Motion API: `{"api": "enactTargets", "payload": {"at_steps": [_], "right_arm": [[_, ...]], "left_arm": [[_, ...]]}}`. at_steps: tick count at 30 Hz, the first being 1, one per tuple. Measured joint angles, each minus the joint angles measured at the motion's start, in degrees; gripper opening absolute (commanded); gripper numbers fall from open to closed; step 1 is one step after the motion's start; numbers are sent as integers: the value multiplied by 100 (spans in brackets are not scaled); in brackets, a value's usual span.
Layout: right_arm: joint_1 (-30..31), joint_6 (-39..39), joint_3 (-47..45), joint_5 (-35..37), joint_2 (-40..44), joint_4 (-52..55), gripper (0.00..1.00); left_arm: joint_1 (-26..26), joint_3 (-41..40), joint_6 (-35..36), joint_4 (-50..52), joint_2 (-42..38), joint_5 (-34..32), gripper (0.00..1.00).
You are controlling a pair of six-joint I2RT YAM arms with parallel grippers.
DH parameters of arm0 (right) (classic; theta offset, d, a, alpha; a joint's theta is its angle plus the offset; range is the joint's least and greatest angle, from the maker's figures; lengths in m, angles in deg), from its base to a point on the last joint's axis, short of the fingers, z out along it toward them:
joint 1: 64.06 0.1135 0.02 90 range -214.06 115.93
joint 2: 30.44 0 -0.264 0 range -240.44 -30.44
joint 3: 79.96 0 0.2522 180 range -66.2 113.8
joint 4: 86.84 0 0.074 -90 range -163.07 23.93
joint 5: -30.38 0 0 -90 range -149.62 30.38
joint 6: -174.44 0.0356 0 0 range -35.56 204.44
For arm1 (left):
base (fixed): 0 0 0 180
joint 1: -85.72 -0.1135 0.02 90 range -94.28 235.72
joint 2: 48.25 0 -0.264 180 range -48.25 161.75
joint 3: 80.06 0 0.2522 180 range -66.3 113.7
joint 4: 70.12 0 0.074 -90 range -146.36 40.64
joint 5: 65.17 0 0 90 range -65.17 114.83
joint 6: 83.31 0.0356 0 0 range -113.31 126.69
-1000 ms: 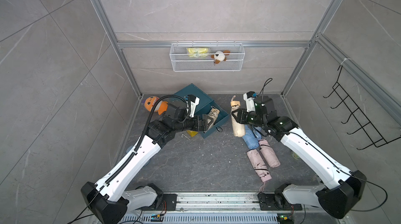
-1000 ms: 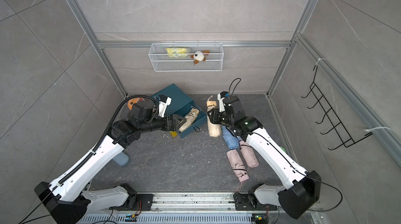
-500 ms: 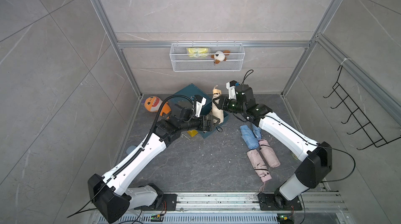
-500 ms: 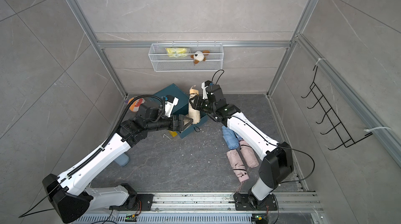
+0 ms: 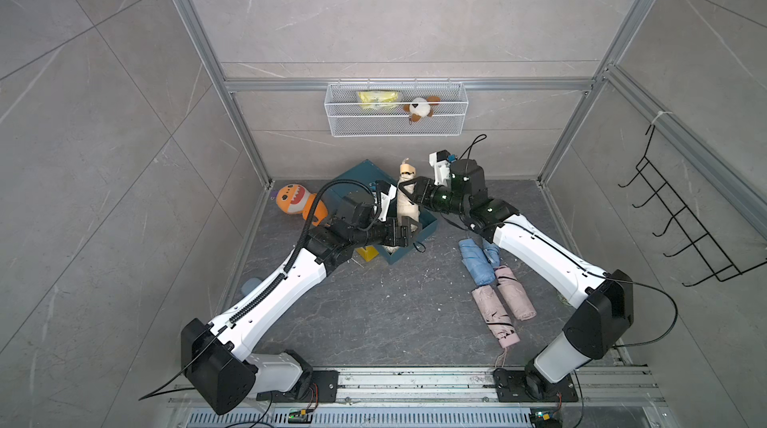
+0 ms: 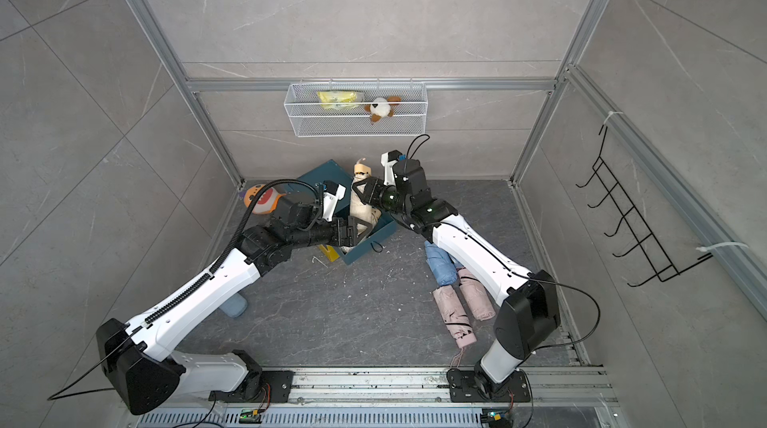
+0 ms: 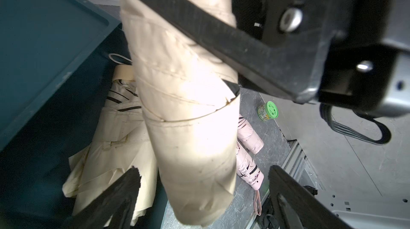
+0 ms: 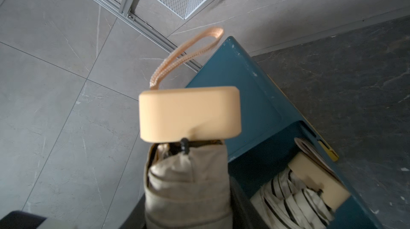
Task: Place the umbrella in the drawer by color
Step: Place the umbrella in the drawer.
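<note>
Lowering the beige umbrella (image 5: 406, 208) calls for care: the right gripper (image 5: 411, 194), jaws clamped on its body, holds it upright over the teal drawer (image 5: 424, 233) at frame centre. The left gripper (image 5: 406, 235) sits below, jaws wide, gripping nothing. Recommend tilting it flat beside the stored umbrella (image 7: 115, 128) before release.

I see grey tile walls (image 5: 373, 11), dark stone floor (image 5: 373, 305), wire basket (image 5: 394, 128) on back wall, blk hook rack (image 5: 687, 220) rt wall.

A folded beige umbrella (image 5: 406, 202) stands upright, handle up, over the open teal drawer (image 5: 400, 255) near the floor's (image 5: 373, 305) back edge (a second cream umbrella (image 7: 115, 132) lies inside). Blue umbrellas (image 5: 475, 261) and pink umbrellas (image 5: 496, 309) lie toward its right edge.
</note>
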Motion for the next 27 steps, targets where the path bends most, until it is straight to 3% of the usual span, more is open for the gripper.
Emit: {"api": "enactTargets", "payload": {"at_steps": [4,16,27], "right_arm": [[0,162,-44,-125,0,-203,35],[-2,452,-295,-295,-2,-509,38],[-44,435,-599,-319,170,-708,77]], "left_arm": [[0,-11,26,-50,0,-111,84],[24,-142,122,-229,0,-221,35],[-76,-212,105,-190,0,-35,24]]}}
